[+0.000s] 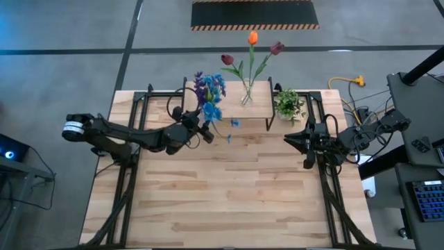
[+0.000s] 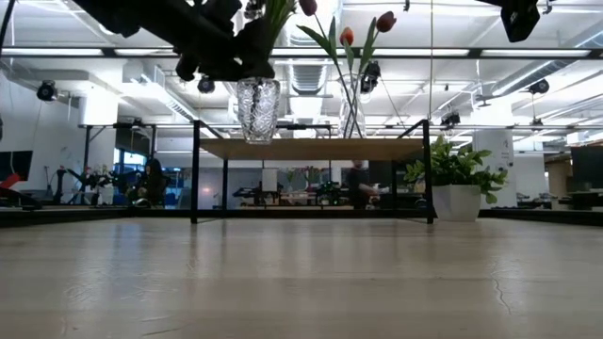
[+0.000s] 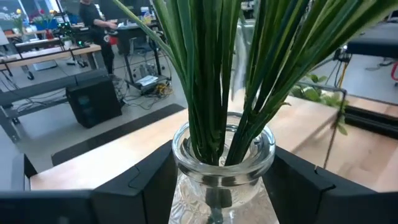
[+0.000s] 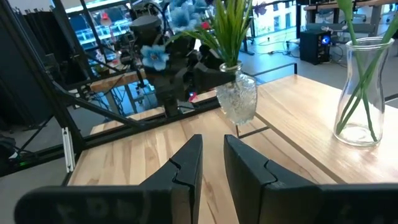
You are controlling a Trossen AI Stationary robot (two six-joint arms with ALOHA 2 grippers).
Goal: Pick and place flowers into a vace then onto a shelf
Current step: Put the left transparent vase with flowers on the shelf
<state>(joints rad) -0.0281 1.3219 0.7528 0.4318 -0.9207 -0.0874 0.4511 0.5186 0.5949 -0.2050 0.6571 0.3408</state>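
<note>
My left tool [image 1: 201, 129] is clamped on a cut-glass vase [image 2: 257, 108], one finger on each side of its neck, and holds it lifted off the surface [image 1: 229, 194], with its base just above the level of the shelf's top board. Green stems fill the vase mouth; above them sit the blue bunch [image 1: 211, 110] and the purple bunch [image 1: 201, 85]. A few loose blue blooms [image 1: 234, 123] hang just beside the vase toward the middle of the surface.

My right tool [image 4: 212, 163] hovers over the right side of the surface, fingers close together with a narrow gap, grasping nothing.

Farther back stands the shelf [image 2: 311, 148], a light wood board on thin black legs. On it stands a clear, smooth vase [image 4: 360, 93] with three tulips: orange [image 1: 252, 37], dark red [image 1: 227, 60] and maroon [image 1: 277, 48]. Just beside the shelf's right end a small leafy potted plant [image 2: 456, 184] sits on the surface.
</note>
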